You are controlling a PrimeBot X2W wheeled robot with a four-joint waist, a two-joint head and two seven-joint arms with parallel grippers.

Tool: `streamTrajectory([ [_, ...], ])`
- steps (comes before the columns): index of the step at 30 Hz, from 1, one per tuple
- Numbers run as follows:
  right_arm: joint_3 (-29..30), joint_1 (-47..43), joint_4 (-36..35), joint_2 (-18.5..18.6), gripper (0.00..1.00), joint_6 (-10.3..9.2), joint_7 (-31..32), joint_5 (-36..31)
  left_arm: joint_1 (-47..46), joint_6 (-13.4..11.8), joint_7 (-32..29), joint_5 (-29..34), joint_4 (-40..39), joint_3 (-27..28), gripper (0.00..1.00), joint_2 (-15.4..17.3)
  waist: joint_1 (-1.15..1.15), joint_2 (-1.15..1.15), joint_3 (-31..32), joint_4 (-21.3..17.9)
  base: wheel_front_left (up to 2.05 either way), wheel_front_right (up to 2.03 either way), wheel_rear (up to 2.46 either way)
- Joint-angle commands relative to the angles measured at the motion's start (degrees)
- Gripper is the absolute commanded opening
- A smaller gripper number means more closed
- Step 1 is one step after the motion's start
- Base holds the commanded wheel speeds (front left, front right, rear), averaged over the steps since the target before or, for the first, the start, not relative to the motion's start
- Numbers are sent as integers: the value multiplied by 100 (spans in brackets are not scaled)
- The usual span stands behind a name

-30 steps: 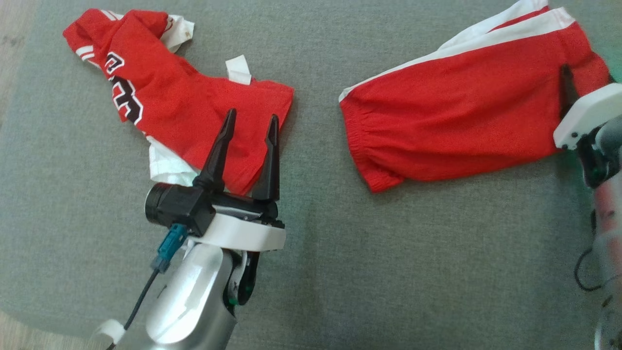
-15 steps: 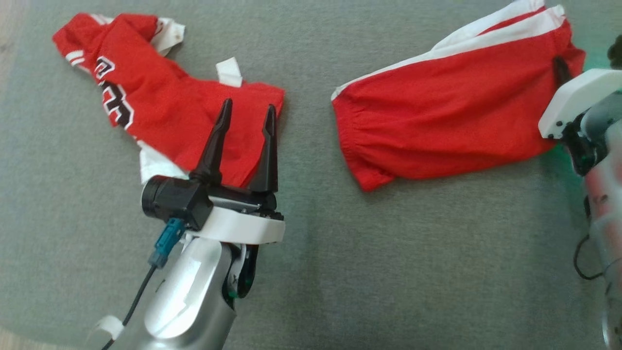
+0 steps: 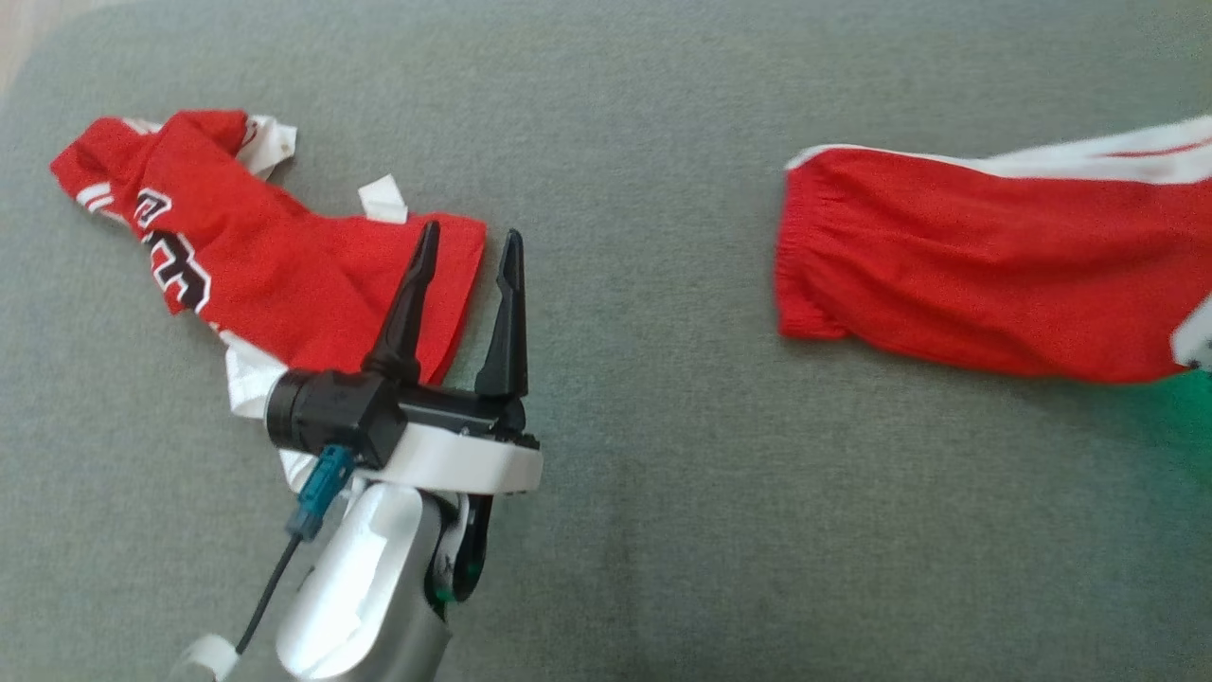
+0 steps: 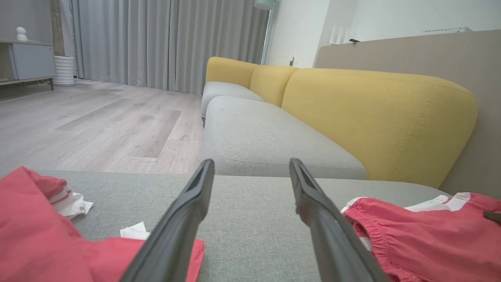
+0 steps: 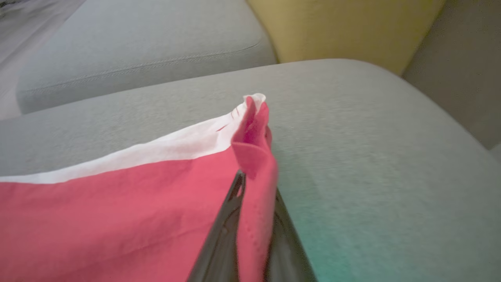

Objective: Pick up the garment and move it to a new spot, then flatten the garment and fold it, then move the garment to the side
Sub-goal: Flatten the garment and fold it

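The garment, red shorts (image 3: 994, 294) with a white side stripe, lies stretched across the grey cushion (image 3: 663, 530) at the right, its elastic waistband pointing left. In the right wrist view my right gripper (image 5: 256, 190) is shut on a bunched edge of the shorts (image 5: 117, 211), with red cloth pinched between the dark fingers. My left gripper (image 3: 472, 232) hangs open over the corner of a crumpled red jersey (image 3: 265, 275), with nothing between its fingers. In the left wrist view the left gripper (image 4: 251, 162) points between the jersey (image 4: 35, 235) and the shorts (image 4: 422, 239).
A yellow sofa backrest (image 4: 375, 113) rises behind the cushion, and a second grey seat cushion (image 4: 266, 145) lies beyond it. Wooden floor (image 4: 98, 125), grey curtains (image 4: 156, 43) and a low cabinet (image 4: 31, 60) are farther off. Bare cushion lies between the two garments.
My right gripper has shut on the shorts' edge and pulled them to the right, widening the gap to the jersey. The head view has shifted. My left gripper stays open.
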State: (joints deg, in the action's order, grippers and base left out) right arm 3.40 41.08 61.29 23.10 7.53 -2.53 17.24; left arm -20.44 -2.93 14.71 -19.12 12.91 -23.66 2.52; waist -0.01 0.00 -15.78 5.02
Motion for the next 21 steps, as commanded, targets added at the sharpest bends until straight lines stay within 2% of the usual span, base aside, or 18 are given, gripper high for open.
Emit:
streamTrajectory([
  [1, -3, -22, -144, 129, 0, -4, -139, 42, -25, 36, 29, 46, -151, 215, 100, 36, 1, 0, 94, -80, 0, 0, 0],
  [10, 176, -96, -192, -105, 0, -4, -463, 28, 193, 87, 29, 92, -66, 278, 100, 36, 1, 0, 323, -155, 0, 0, 0],
  [21, -270, -278, -727, -653, 0, -4, -716, 240, 386, 68, 29, 106, 30, 300, 100, 37, 1, 0, 906, -56, 0, 0, 0],
])
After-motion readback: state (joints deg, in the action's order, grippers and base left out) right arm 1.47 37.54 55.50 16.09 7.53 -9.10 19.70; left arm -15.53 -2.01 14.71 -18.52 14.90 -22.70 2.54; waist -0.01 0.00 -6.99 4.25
